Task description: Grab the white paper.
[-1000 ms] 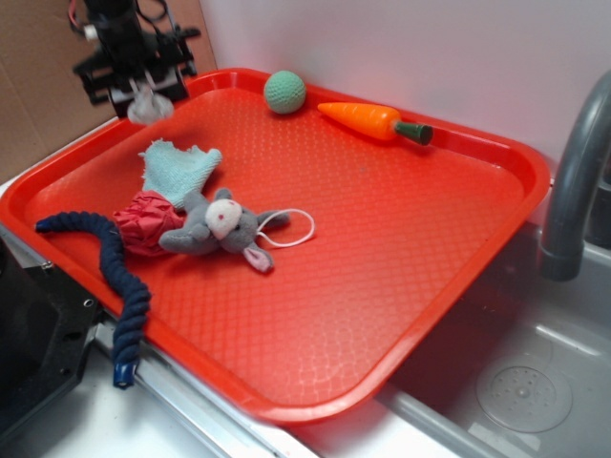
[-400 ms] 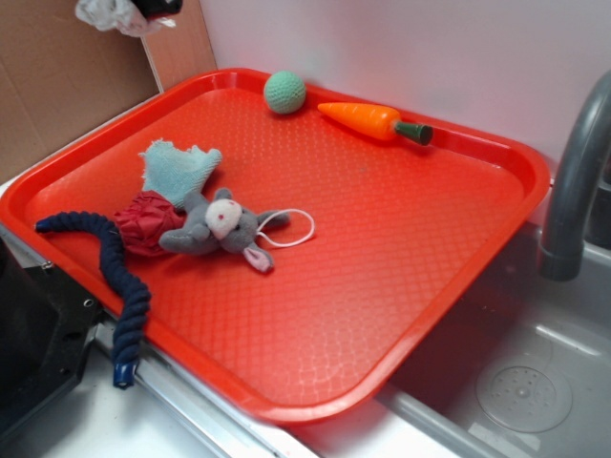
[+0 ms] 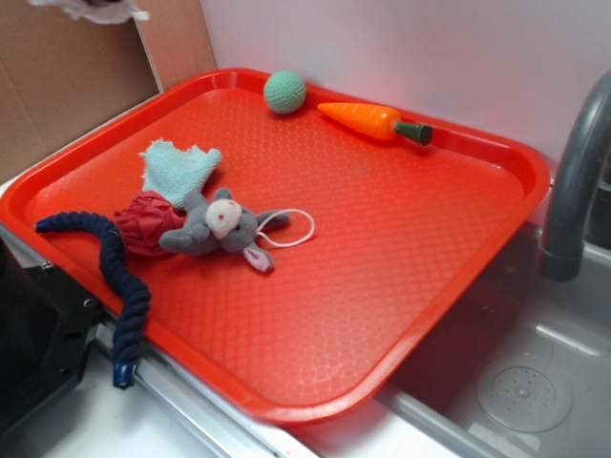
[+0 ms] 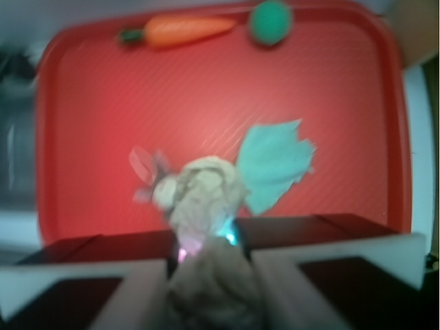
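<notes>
Higher now, white paper (image 4: 206, 189) (pinched by hand (image 4: 206, 275)) clears tray (image 3: 477, 143).

Wrist view, blurred throughout. Looking down on the red tray (image 4: 89, 124) from well above. The gripper (image 4: 206, 275) fills the bottom edge; its two pale fingers (image 4: 130, 299) are closed on the white paper (image 4: 204, 196), a lumpy crumpled wad that juts up between them and hides part of the tray behind it. Pink and cyan glints show at the wad's base.

On the tray: orange carrot (image 4: 182, 30) and green ball (image 4: 269, 22) near the far rim, close together but apart. Pale teal cloth (image 4: 278, 165) lies flat, right of the wad. A small reddish-grey shape (image 4: 146, 168) shows left of the wad; too blurred to identify.
</notes>
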Available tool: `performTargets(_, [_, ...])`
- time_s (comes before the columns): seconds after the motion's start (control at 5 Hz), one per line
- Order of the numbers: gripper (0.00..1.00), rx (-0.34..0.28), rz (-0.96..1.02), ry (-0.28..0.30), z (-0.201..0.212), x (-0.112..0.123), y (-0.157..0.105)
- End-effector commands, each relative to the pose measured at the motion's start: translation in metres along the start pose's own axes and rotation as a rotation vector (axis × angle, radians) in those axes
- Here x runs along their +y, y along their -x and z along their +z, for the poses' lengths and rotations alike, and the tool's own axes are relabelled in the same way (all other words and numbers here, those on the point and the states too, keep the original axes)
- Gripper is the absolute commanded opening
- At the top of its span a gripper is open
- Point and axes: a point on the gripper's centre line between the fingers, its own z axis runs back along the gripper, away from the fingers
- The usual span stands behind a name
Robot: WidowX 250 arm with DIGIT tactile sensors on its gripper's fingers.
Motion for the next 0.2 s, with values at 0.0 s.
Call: performTargets(0.0, [0.0,-0.023,0.065,-0.066,0.0251,0.0188,0.0052])
